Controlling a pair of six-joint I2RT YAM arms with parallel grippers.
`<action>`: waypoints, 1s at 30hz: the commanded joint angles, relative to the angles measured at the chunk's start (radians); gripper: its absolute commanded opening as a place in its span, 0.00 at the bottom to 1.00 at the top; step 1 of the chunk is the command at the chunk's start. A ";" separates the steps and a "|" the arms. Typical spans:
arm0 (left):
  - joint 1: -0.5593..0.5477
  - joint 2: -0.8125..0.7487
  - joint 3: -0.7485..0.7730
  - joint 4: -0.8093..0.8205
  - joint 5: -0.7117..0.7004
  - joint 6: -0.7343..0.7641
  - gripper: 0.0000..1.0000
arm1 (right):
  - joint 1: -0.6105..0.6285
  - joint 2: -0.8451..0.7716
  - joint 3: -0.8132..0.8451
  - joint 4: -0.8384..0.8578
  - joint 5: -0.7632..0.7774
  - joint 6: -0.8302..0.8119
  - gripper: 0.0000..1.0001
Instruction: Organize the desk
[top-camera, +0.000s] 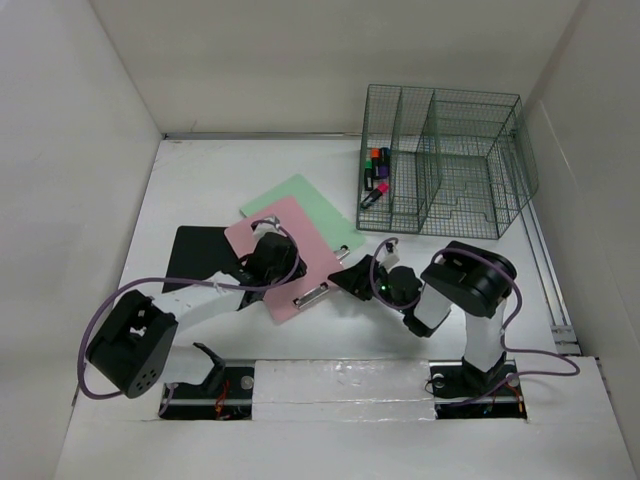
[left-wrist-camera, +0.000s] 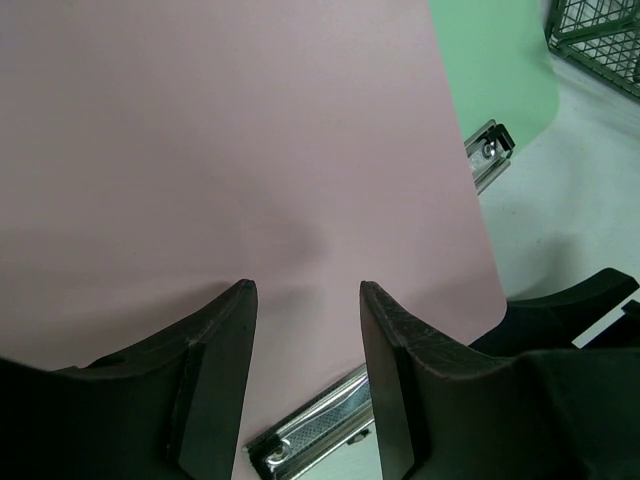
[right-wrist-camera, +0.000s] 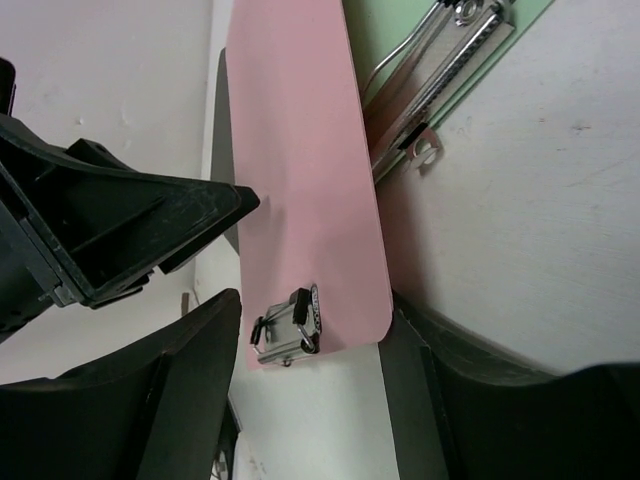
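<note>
While my left tool (left-wrist-camera: 305, 292) is hovering apart over the pink clipboard (left-wrist-camera: 250, 150), my right tool (right-wrist-camera: 316, 300) is straddling its corner, unclamped. I am likely lining up a lift.

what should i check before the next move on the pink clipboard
1. right gripper open, astride the pink clipboard at its clip end: ok
2. grip closed on the board: not ok, jaws apart
3. left gripper open, holding nothing, above the pink board: ok
4. pink clipboard off the green clipboard: not ok, they overlap
5. wire-mesh organizer wide slots free: ok
</note>
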 joint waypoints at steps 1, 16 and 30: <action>-0.002 0.023 -0.011 0.049 0.011 0.014 0.41 | 0.039 0.035 0.022 0.042 -0.006 -0.030 0.62; 0.007 -0.018 0.001 0.028 0.018 0.014 0.40 | 0.066 0.052 -0.073 0.130 0.029 0.030 0.59; 0.046 -0.561 -0.091 -0.472 -0.075 -0.175 0.58 | 0.005 0.138 -0.001 0.251 -0.031 0.002 0.19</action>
